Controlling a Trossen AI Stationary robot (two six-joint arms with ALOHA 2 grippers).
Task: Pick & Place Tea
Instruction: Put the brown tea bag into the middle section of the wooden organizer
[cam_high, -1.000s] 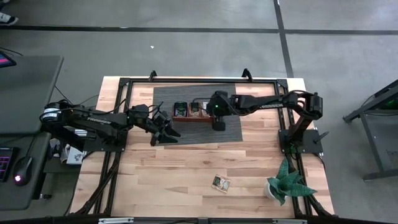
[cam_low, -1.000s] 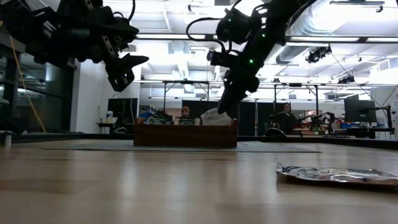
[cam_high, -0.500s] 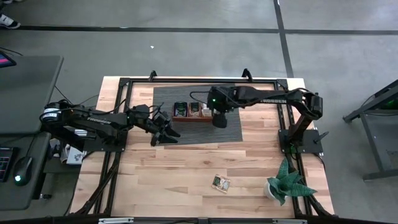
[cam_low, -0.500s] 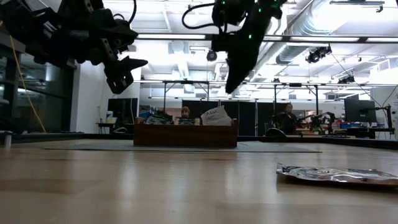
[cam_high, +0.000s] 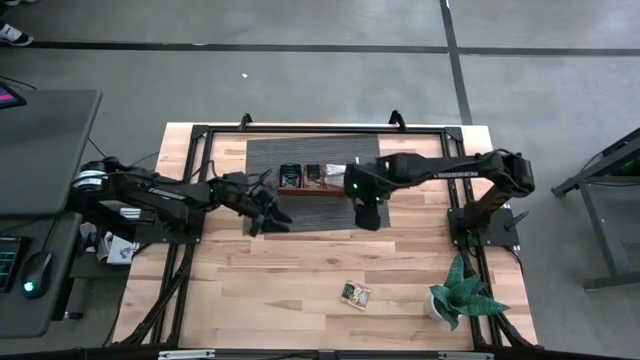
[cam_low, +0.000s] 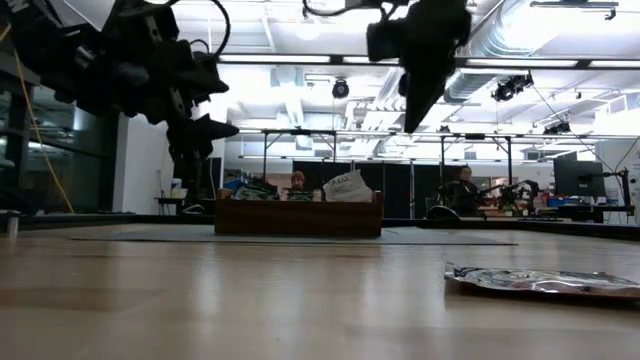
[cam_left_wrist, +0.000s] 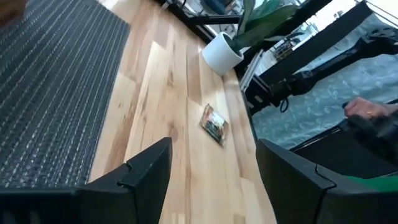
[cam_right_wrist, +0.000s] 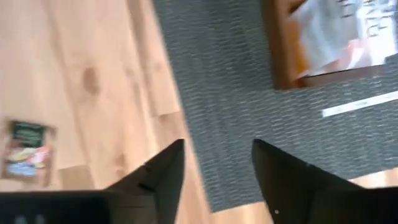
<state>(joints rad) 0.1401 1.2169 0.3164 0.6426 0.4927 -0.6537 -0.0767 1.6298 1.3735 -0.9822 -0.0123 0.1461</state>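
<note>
One tea sachet (cam_high: 354, 293) lies flat on the bare wood near the table's front edge; it also shows as the sachet (cam_left_wrist: 214, 123) and the sachet (cam_right_wrist: 27, 152). The brown wooden tray (cam_high: 310, 191) stands on the dark mat (cam_high: 262, 160). It holds dark sachets (cam_high: 290, 175) and a pale sachet (cam_low: 347, 186) that leans upright in its right compartment. My right gripper (cam_high: 367, 216) hangs open above the mat's near right corner, pointing down, with nothing in it. My left gripper (cam_high: 272, 218) hovers open and free over the mat's near left edge.
A potted plant in a white pot (cam_high: 456, 298) stands at the near right corner, to the right of the loose sachet. Black frame rails (cam_high: 468, 215) run along the table's sides and far edge. Bare wood (cam_high: 280, 280) lies between the mat and the near edge.
My right gripper has risen out of the tray's right compartment, tipped to point more steeply down, and swung toward the table's near and right edges, off the tray. The pale sachet has stayed leaning in that compartment.
</note>
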